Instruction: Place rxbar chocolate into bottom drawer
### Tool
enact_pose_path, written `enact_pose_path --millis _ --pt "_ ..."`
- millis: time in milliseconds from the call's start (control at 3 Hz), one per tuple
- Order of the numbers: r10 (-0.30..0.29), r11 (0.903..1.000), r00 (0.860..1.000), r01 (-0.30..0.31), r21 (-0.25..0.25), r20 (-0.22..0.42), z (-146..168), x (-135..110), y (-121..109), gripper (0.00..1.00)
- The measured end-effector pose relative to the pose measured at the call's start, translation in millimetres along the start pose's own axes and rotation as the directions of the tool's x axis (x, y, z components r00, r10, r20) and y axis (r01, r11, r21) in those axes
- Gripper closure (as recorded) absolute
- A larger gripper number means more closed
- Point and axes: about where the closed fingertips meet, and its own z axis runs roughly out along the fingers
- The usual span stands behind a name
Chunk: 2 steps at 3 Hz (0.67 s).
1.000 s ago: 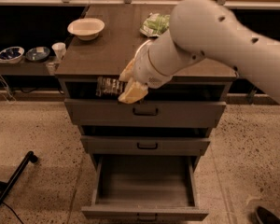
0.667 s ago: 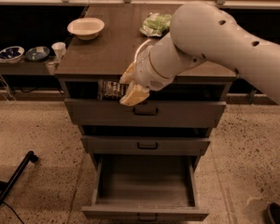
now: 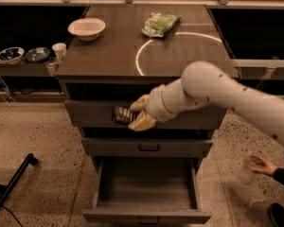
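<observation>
My gripper [image 3: 135,115] is shut on the rxbar chocolate [image 3: 122,115], a small black bar with pale lettering that sticks out to the left of the pale fingers [image 3: 141,122]. It hangs in front of the top drawer's front, well above the bottom drawer [image 3: 146,216]. The bottom drawer is pulled open and shows an empty grey inside. My white arm reaches in from the right.
On the cabinet top [image 3: 104,56] sit a white bowl [image 3: 86,28] at the back left and a green crinkly bag [image 3: 160,24] at the back middle. Small bowls and a cup [image 3: 59,50] stand on a low shelf at left. A person's hand with a cup [image 3: 250,168] is at the lower right.
My arm has dropped lower and now reaches across the drawer fronts instead of over the cabinet top; the bar stays in the gripper.
</observation>
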Motion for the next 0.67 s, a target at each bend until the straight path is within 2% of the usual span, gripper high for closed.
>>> enact_pose_path --millis 333,667 --pt "0.008 1.0000 1.000 -0.008 0.002 0.021 49.4 59.7 27.0 1.00" --pt "0.017 0.9998 0.999 -0.017 0.005 0.030 57.9 65.8 28.3 1.00"
